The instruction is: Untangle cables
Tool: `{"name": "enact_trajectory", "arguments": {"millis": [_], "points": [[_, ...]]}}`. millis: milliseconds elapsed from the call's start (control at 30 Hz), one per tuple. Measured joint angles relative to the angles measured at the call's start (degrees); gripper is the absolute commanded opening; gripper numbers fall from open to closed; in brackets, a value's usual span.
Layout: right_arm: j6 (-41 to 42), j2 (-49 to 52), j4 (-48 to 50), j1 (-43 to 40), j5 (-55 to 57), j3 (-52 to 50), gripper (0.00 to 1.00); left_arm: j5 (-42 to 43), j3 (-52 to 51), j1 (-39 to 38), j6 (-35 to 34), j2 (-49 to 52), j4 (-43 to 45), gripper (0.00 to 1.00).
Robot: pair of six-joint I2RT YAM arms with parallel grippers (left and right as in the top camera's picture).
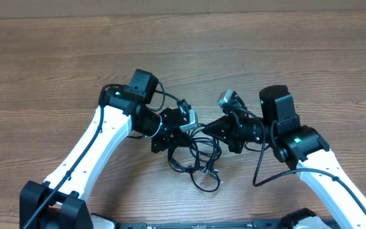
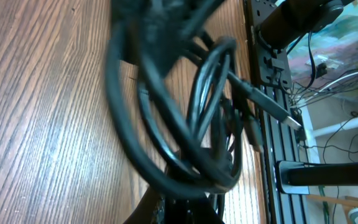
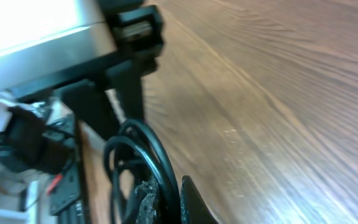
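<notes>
Closest to me, my left jaws are closed on the cables (image 2: 197, 174), whose loops hang so near that they blur. I hold them pinched so that the knot has one fixed end to be worked against. My right jaws are closed too, and a strand seems to run straight into them, though the tips are out of sight there and I cannot swear to the pinch. Both sets face each other well above the surface (image 2: 42, 124), near together, which I judge suits drawing one loop away from the others without dragging the whole bundle. Just beyond my left grip a plug (image 2: 272, 109) sticks out free of the coils, a loose end that could be fed back through. Below and between the two sets of jaws the rest of the tangle hangs slack above the surface, several loops overlapping. Farther off, a black rail (image 2: 271, 155) edges the surface, with stray wiring (image 2: 334, 81) behind it.
</notes>
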Motion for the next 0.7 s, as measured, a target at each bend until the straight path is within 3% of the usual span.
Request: {"name": "enact_trajectory", "arguments": {"millis": [700], "points": [[0.2, 0.0, -1.1, 0.8, 21.5, 0.0, 0.04, 0.0, 0.0, 0.0, 0.0, 0.0, 0.0, 0.05]]}}
